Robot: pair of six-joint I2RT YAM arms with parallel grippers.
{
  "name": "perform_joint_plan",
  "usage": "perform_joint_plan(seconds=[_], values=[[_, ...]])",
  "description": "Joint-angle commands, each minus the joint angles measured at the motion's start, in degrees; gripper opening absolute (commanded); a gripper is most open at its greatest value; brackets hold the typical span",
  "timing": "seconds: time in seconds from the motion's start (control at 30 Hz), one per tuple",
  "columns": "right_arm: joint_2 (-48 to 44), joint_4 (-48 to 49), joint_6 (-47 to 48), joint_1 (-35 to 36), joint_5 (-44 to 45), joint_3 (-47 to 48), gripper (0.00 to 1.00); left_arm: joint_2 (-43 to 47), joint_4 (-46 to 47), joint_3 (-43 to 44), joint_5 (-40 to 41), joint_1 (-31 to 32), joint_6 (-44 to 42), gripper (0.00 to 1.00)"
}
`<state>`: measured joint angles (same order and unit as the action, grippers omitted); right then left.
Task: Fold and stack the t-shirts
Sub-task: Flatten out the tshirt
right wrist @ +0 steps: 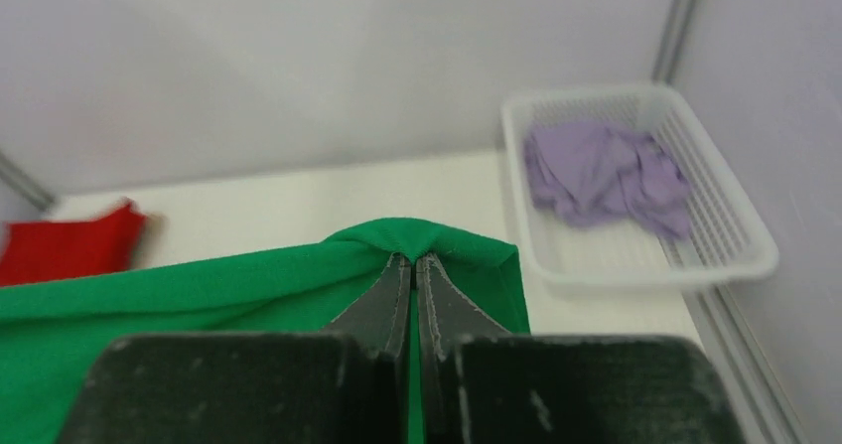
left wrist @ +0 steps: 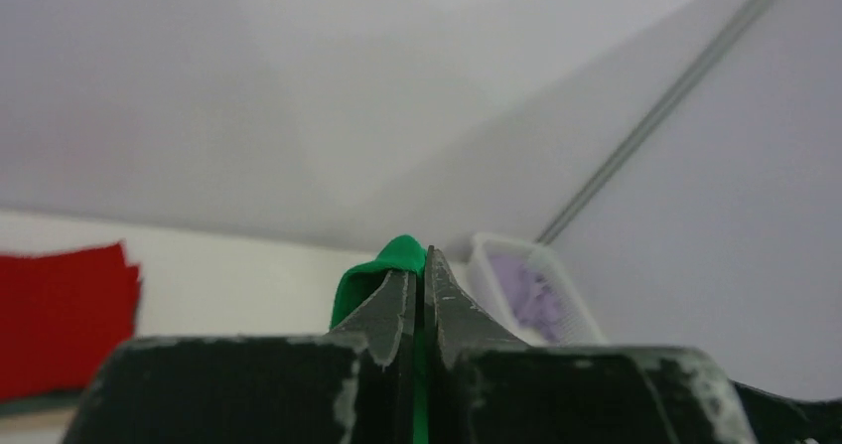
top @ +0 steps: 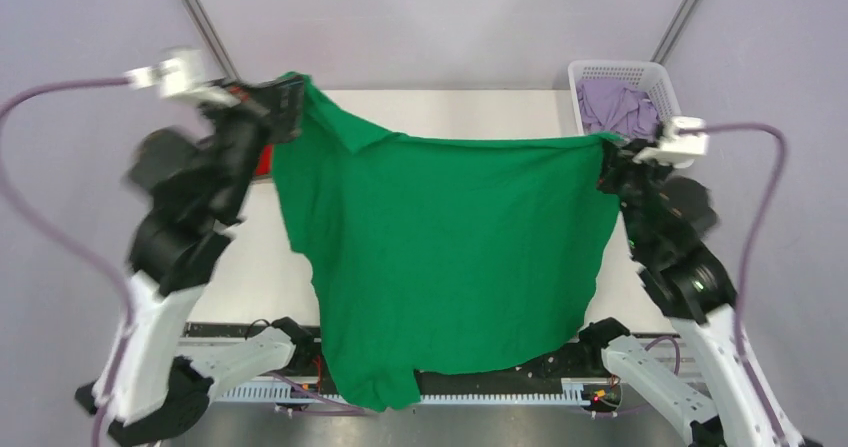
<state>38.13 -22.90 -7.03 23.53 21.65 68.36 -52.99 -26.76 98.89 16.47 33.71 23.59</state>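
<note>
The bright green t-shirt [top: 450, 247] hangs spread in the air between both arms, its lower end drooping past the table's near edge. My left gripper [top: 290, 97] is shut on its upper left corner; green fabric [left wrist: 397, 260] pokes out between the tips of my left gripper [left wrist: 423, 265]. My right gripper [top: 608, 152] is shut on the upper right corner, where the green t-shirt [right wrist: 199, 285] bunches around my right gripper [right wrist: 413, 260]. The red t-shirt [right wrist: 65, 245] lies flat at the table's far left, mostly hidden in the top view. A pale lilac t-shirt [top: 618, 107] lies crumpled in the basket.
The white lattice basket [top: 580, 82] stands at the table's far right corner, close behind my right gripper. The white table [top: 450, 107] shows behind the hanging shirt. Grey walls with metal struts enclose the back.
</note>
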Motion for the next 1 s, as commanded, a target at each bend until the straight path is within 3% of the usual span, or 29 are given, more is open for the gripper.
perform_joint_plan(seconds=[0.0,0.1,0.23,0.4,0.67,0.97], values=[[8.8,6.1,-2.0,0.0,15.7,-12.5,0.0,-11.0,5.4,-10.6,19.3,-0.9,-3.6,0.02],[17.9,9.9,-2.6,-2.1,20.0,-17.0,0.0,-20.2,7.8,-13.8,20.2,-3.7,-2.9,0.02],[27.2,19.4,-2.8,-7.6,11.3,-23.0,0.0,-32.8,9.3,-14.4,9.8,-8.7,-1.1,0.02],[35.2,32.8,-2.9,-10.7,4.7,-29.0,0.0,-41.7,15.5,-17.2,1.9,-12.1,0.1,0.02],[48.7,35.8,-3.3,-14.1,-0.2,-22.9,0.0,-53.3,16.7,-12.0,-7.5,-16.2,1.3,0.02],[57.0,37.4,-2.5,-14.6,1.9,-16.0,0.07,-64.0,13.7,-2.0,-5.6,-17.1,0.3,0.02]])
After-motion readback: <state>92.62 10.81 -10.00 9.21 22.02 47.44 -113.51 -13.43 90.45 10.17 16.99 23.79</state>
